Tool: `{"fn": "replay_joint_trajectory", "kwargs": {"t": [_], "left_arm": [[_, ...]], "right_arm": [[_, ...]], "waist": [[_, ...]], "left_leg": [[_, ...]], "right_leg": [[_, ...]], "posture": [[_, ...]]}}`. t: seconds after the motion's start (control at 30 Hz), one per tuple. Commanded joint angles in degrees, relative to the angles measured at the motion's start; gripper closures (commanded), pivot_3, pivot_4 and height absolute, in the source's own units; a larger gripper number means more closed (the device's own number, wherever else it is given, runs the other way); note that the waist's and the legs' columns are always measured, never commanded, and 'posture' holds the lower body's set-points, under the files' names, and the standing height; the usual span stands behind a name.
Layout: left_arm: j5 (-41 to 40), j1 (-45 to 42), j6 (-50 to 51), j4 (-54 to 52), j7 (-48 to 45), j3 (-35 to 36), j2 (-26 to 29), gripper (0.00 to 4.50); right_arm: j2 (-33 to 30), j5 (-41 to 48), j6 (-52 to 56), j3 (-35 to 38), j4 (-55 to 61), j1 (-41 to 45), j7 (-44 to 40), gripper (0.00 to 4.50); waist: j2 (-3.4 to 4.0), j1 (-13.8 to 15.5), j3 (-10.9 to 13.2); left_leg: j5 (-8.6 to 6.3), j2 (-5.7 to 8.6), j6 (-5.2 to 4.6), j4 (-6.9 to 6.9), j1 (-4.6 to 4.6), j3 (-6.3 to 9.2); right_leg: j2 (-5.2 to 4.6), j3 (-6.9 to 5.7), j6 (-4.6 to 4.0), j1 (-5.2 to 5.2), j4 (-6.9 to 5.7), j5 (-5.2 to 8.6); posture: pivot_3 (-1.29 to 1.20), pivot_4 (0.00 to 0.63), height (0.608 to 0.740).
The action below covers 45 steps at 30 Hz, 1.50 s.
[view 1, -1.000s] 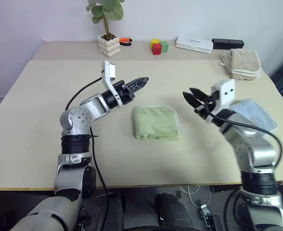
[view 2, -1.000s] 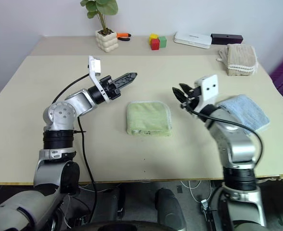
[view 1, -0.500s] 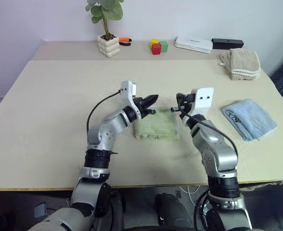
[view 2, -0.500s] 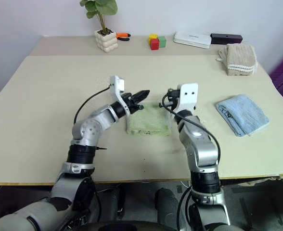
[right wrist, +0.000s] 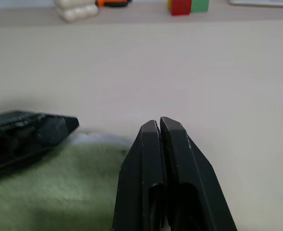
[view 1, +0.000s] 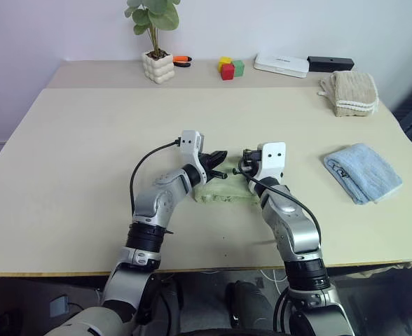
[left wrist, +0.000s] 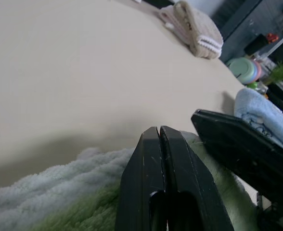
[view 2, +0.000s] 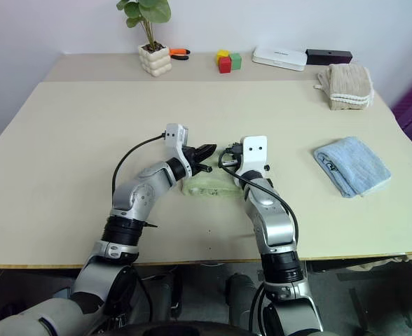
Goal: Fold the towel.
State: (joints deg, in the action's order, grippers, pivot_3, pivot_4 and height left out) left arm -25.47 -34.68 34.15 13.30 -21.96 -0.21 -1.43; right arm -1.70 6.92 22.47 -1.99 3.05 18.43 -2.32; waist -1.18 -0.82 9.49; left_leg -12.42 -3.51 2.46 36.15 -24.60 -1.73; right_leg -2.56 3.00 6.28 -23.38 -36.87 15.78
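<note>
The towel (view 1: 223, 190) lies folded on the counter (view 1: 87, 140) just below the middle of the frame in my head views, a small green square mostly covered by my two wrists. My left gripper (view 1: 220, 157) hangs over its upper left part with the fingers pressed together, grasping nothing; in my left wrist view those fingers (left wrist: 153, 159) meet in a thin seam above the green pile. My right gripper (view 1: 239, 166) sits just beside it at the towel's upper right, also clenched on nothing, and my right wrist view shows its fingers (right wrist: 173, 159) closed at the towel's far edge with bare counter beyond. The two tips are close to each other but apart. Whether either gripper actually presses into the cloth I cannot tell from these angles. At the right of the frame lies a light blue folded towel (view 1: 364, 171), and toward the upper right a beige folded towel (view 1: 349, 92). Along the top edge stand a potted plant (view 1: 157, 42), some coloured blocks (view 1: 230, 68), a white box (view 1: 282, 64) and a black box (view 1: 331, 64).
</note>
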Motion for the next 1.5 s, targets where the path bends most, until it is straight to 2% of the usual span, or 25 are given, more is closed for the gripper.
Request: {"fn": "replay_joint_trajectory", "kwargs": {"t": [0.03, 0.43, 0.67, 0.8, 0.9, 0.93, 1.13, 1.17, 1.3, 1.47, 1.5], "left_arm": [[0.82, 0.02, -1.99, -0.04, -0.74, 0.08, 0.12, 4.5], [1.03, 2.98, -3.41, -1.27, -1.78, 2.11, 3.26, 4.5], [0.48, 2.91, -3.86, -2.49, -1.78, 2.93, 2.98, 4.5], [-3.2, 1.71, -2.04, -3.17, -3.8, 4.59, 1.93, 4.5], [-10.32, 0.88, 2.87, -5.84, -5.05, 7.78, 0.79, 3.65], [-11.43, 0.14, 3.54, -6.56, -4.93, 8.66, 1.05, 3.23], [-19.49, -5.37, 11.96, -7.76, -4.0, 16.58, 9.66, 0.26], [-21.41, -6.4, 13.99, -7.51, -3.58, 18.03, 10.95, 0.08], [-25.07, -8.9, 21.71, -5.85, -3.59, 20.75, 17.27, 0.08], [-26.6, -5.93, 30.5, -4.12, -13.97, 18.67, 29.94, 0.08], [-25.92, -5.5, 31.35, -3.56, -15.24, 17.85, 32.0, 0.0]], "right_arm": [[-0.7, -0.97, -2.72, 0.78, -1.01, -0.09, -0.27, 4.45], [-1.15, -1.4, -5.12, 2.35, -0.3, -1.8, -0.13, 4.45], [-1.31, -2.38, -5.74, 2.08, 0.52, -1.84, -0.38, 4.45], [-1.69, -1.78, -5.98, 3.62, 0.79, -0.41, -0.39, 4.45], [-2.06, -1.87, -6.01, 4.04, 1.03, -0.11, -0.49, 4.5], [-2.84, -2.11, -6.01, 3.77, 1.33, 0.04, -1.23, 4.5], [-9.2, 7.87, -3.05, 9.93, 7.23, 3.87, -10.28, 4.5], [-10.62, 9.64, -2.37, 10.92, 7.7, 4.4, -12.09, 4.5], [-17.02, 12.89, -0.55, 11.88, 8.99, 5.29, -19.22, 4.5], [-23.44, 19.9, 4.13, 11.86, 12.62, 3.99, -29.35, 4.5], [-24.32, 21.66, 5.02, 12.04, 13.66, 3.64, -31.08, 3.96]], "waist": [[0.0, 0.0, 0.0], [0.0, -0.03, 0.0], [0.0, 0.03, 0.0], [0.0, 0.01, 0.0], [0.0, -0.02, 0.0], [0.0, 0.04, 0.0], [0.01, -0.3, 0.02], [0.01, -0.27, 0.01], [0.0, -0.14, 0.02], [0.04, -0.38, 0.04], [0.04, -0.37, 0.05]], "left_leg": [[0.0, 0.0, 0.0, 0.0, 0.0, 0.0], [0.0, -0.01, 0.0, -0.01, 0.06, 0.0], [0.0, -0.01, 0.0, 0.0, 0.06, 0.0], [0.0, 0.0, 0.0, 0.0, 0.06, 0.0], [0.0, 0.0, 0.0, 0.0, 0.06, 0.0], [0.0, -0.01, 0.0, 0.0, 0.05, 0.0], [0.0, -0.01, 0.0, -0.01, 0.09, 0.02], [0.0, -0.02, 0.0, -0.02, 0.09, 0.04], [0.0, -0.02, 0.0, -0.03, 0.11, 0.05], [0.0, -0.02, 0.0, -0.05, 0.11, 0.03], [0.0, -0.02, 0.0, -0.08, 0.12, 0.03]], "right_leg": [[0.0, 0.0, 0.0, 0.0, -0.01, 0.0], [0.0, 0.0, 0.0, 0.01, -0.06, 0.01], [0.0, 0.0, 0.0, 0.01, -0.09, 0.01], [0.0, 0.0, 0.0, 0.01, -0.09, 0.01], [0.0, 0.0, 0.0, 0.01, -0.09, 0.01], [-0.01, 0.0, 0.0, 0.01, -0.08, 0.01], [0.03, 0.01, 0.01, 0.0, -0.14, 0.01], [0.04, 0.0, 0.02, 0.01, -0.14, 0.02], [0.03, -0.01, 0.04, 0.04, -0.12, 0.03], [0.03, -0.01, 0.03, 0.0, -0.16, 0.04], [0.03, 0.0, -0.01, -0.01, -0.18, 0.07]], "posture": [[0.0, 0.15, 0.74], [0.0, 0.15, 0.74], [0.0, 0.15, 0.74], [0.0, 0.15, 0.74], [0.0, 0.15, 0.74], [0.0, 0.15, 0.74], [0.0, 0.15, 0.74], [0.0, 0.15, 0.74], [0.0, 0.15, 0.74], [0.0, 0.15, 0.74], [0.0, 0.15, 0.74]]}}
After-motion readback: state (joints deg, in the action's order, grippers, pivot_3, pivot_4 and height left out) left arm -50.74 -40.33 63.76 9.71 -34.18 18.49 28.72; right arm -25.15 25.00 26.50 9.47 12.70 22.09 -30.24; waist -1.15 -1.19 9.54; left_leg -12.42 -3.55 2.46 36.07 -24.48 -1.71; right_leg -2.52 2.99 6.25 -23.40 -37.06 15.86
